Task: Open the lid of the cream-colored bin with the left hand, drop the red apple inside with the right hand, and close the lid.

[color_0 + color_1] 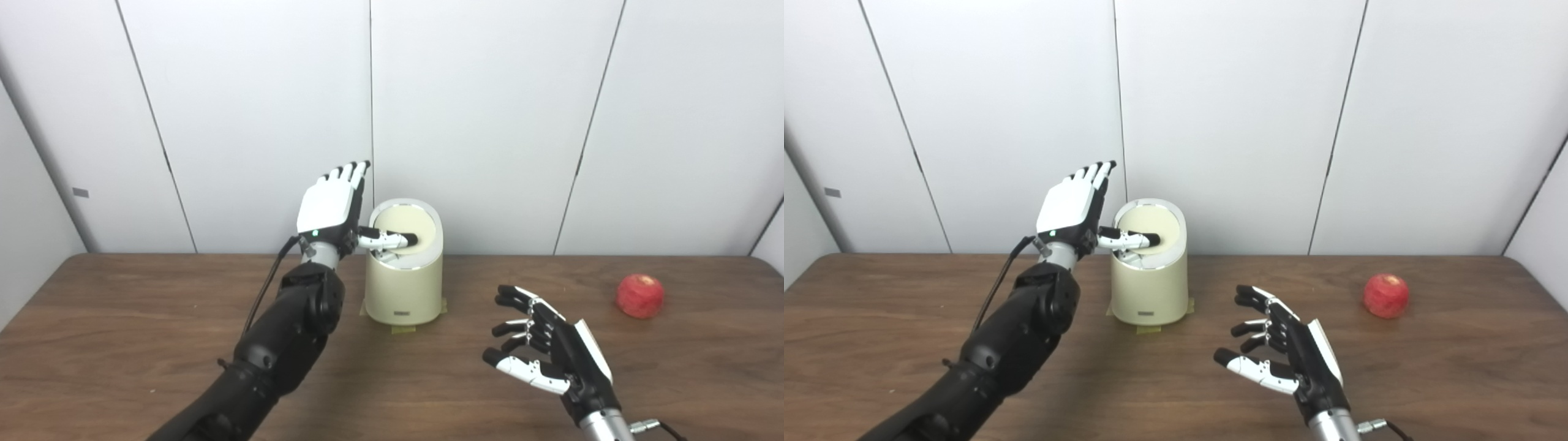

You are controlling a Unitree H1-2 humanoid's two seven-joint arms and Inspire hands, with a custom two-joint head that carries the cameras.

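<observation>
White panel wall behind, dark wood-grain table [122, 343]. Cream bin [404, 288] sitting centre-back, smooth rounded plastic, prob light; taped at base. Lid [407, 226] sloping down toward the front, glossy, chrome-ringed. Left hand [331, 205] hovering beside bin, fingers straight and together, thumb resting across lid, gripping nothing. Apple [640, 296] sitting far right, well apart; firm, waxy, likely slippery, so wrap around its widest part. Right hand [551, 352] hanging empty, fingers half curled.
</observation>
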